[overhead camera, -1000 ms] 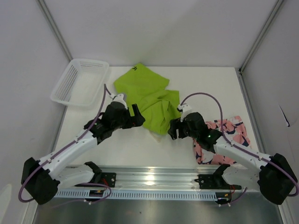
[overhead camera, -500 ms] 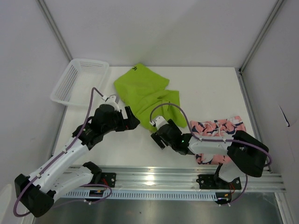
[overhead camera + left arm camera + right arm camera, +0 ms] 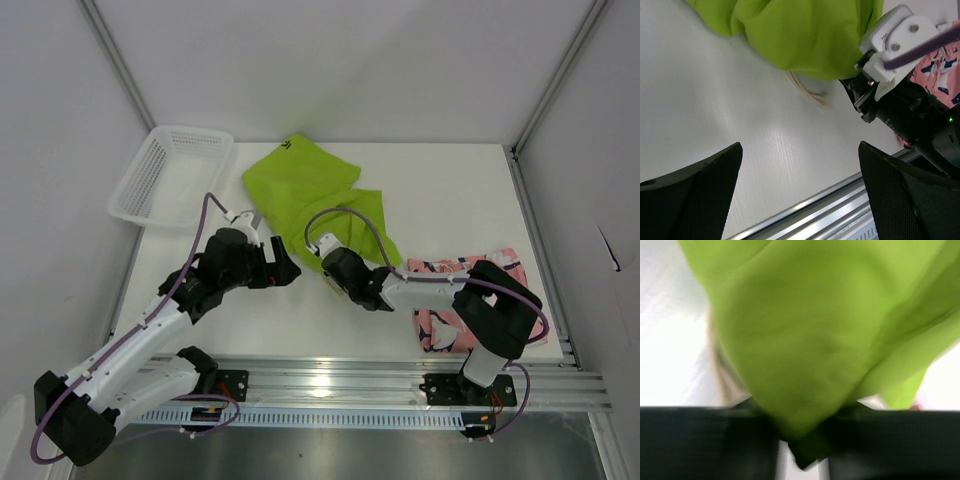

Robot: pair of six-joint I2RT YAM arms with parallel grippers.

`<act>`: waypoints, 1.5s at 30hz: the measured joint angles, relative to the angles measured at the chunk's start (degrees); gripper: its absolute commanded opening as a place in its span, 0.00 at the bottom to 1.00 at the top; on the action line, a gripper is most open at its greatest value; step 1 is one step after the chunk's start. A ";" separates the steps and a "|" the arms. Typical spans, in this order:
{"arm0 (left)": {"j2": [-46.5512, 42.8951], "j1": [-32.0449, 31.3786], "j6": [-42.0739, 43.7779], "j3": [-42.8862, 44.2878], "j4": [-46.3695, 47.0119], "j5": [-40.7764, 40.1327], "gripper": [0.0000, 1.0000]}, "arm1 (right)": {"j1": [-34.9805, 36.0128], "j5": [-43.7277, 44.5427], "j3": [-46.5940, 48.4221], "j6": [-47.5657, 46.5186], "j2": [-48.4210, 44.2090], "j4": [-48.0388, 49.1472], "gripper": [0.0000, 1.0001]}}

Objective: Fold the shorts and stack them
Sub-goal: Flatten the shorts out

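Overhead, the lime green shorts (image 3: 300,190) lie spread on the surface (image 3: 470,190), with the pink shorts (image 3: 440,325) near its right edge. Left-wrist view: the left tool (image 3: 799,150) gapes, released, beside the green hem. Right-wrist view, blurred: the right tool (image 3: 800,440) straddles a green corner, and I cannot tell whether it grips. Best to pinch both layers fully before folding.

Lime shorts (image 3: 300,185) rumpled mid-table, pink shorts (image 3: 445,267) right

White table (image 3: 440,190): green shorts (image 3: 300,185), pink shorts (image 3: 438,328), mesh basket (image 3: 145,170) far-left.
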 measured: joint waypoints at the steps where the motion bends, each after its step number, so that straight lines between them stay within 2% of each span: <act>1: -0.07 0.00 0.07 0.00 -0.09 -0.04 0.99 | -0.13 -0.70 1.16 0.15 0.33 -1.07 0.06; 2: -0.24 0.09 0.33 0.00 -0.15 -0.09 0.99 | -0.37 -1.90 2.56 0.85 0.50 -2.47 0.00; 7: -3.26 0.44 0.87 -0.02 -1.42 -1.46 0.99 | -2.69 -11.41 11.54 8.96 0.50 -8.55 0.00; 15: -9.66 0.31 0.96 -4.90 2.27 -1.70 0.98 | -11.67 -32.59 29.20 32.15 0.48 -16.74 0.00; 22: -9.77 -6.58 1.66 -7.72 6.08 -10.01 0.98 | -14.69 -45.22 31.30 50.66 0.74 -14.23 0.00; 29: -8.31 -10.32 4.02 -7.72 10.08 -19.87 0.98 | -13.46 -46.99 31.28 62.23 0.74 -13.84 0.00; 35: -7.32 -10.38 7.17 -7.72 13.42 -25.40 0.96 | -12.87 -46.12 31.28 66.49 0.70 -14.23 0.00; 45: -3.45 -10.45 15.72 -7.23 19.89 -22.67 0.93 | -12.79 -44.63 31.28 68.46 0.68 -16.20 0.00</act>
